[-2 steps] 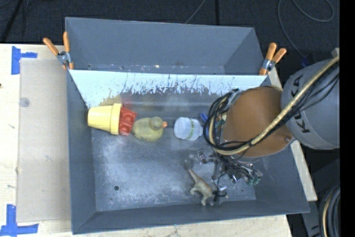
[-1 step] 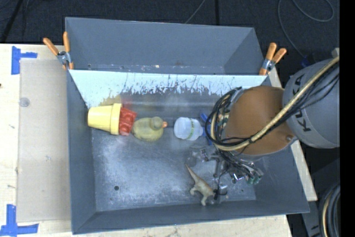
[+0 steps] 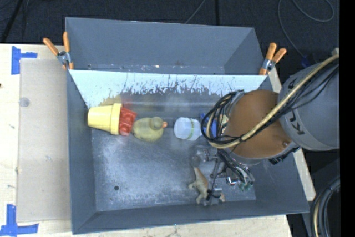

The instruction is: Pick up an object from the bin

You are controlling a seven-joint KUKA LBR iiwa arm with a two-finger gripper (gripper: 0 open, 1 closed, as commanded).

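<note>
My gripper (image 3: 214, 181) is down at the bin's front right, below the arm's orange cover. It stands right over a small tan toy animal (image 3: 198, 182) lying on the bin floor, which partly hides under it. A white and pale-blue rounded thing (image 3: 186, 128) lies just behind, towards the back wall.
Along the back wall to the left lie an olive-yellow duck-shaped toy (image 3: 148, 129) and a yellow cone-shaped cup (image 3: 105, 118) with a red piece (image 3: 127, 119) at its mouth. The arm and its cables cover the bin's right side.
</note>
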